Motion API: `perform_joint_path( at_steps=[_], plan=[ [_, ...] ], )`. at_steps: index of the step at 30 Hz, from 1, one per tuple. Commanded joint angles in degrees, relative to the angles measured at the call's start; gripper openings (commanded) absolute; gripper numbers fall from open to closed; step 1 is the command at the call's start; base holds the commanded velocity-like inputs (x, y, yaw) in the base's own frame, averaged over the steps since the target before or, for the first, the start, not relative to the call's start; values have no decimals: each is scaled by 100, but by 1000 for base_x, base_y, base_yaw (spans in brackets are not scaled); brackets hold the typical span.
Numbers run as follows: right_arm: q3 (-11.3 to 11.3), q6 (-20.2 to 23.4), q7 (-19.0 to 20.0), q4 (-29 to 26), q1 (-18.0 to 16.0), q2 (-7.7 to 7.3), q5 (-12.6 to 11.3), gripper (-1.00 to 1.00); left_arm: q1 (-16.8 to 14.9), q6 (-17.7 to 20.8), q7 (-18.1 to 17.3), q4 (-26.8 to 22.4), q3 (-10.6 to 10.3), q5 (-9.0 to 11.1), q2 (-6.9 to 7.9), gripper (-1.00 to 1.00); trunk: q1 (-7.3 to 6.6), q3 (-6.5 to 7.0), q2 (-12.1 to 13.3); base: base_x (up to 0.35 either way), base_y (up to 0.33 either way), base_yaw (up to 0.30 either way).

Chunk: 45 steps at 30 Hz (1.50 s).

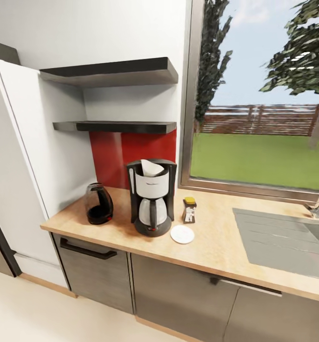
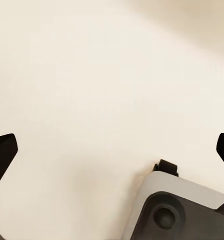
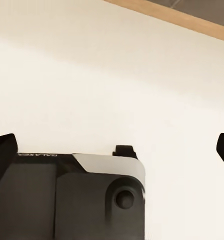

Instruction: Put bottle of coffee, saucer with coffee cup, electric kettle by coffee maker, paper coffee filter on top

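- Standing on the long light tan wood-grain kitchen countertop [image 1: 211, 242], the black drip coffee maker with a white front panel and glass carafe [image 1: 151, 197] carries the white cone-shaped paper coffee filter [image 1: 151, 167] in its top.
- The squat dark smoky-glass electric kettle [image 1: 99, 204] sits near the machine on the side towards the tall white panel; the small dark brown bottle of coffee with a yellow-orange lid [image 1: 189, 210] stands close on the sink side.
- The small flat round white saucer [image 1: 182, 234] lies just in front of the bottle, near the carafe base, with nothing on it.
- The thinner dark grey kitchen shelf [image 1: 117, 126] looks bare from this angle.
- Judging by this, the coffee cup is the remaining step: it should be lowered centred and upright onto the saucer without nudging the bottle.
- The left gripper [image 2: 112, 150] and right gripper [image 3: 112, 147] each show dark fingertips at opposite frame edges, spread wide and holding nothing, over pale flooring and the robot's own base.
- The grey steel sink [image 1: 292, 237] is cut off at the frame edge.
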Motion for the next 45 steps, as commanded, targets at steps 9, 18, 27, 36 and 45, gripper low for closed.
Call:
perform_joint_path(
  at_steps=[9, 18, 27, 36, 45],
  plan=[
    [-52, -3, -27, -7, -2, 15, 53, 100, -1, -19, 12, 8, -53, 60, -7, 100, 4, -2, -3, 111, 311, 0],
    [-63, 2, -23, -10, -2, 4, 53, 100, -1, -31, 12, -49, -93, 23, -35, 100, 4, 7, -3, 3, 228, -132],
    [-66, 2, -23, -5, -2, 0, 53, 100, -65, -1173, 12, -491, -91, -338, 1, 100, 4, 18, -3, -5, 19, -286],
    [-66, 2, -22, 2, -2, -6, 53, 100, -67, -1487, 12, -2135, -72, -508, -56, 100, 4, -30, -3, 0, 1, -161],
    [-66, 26, -19, 8, -2, -4, 62, 100, -82, -1468, 6, -3653, -66, -524, -7, 100, 4, -37, -3, 0, 0, -13]
  ],
)
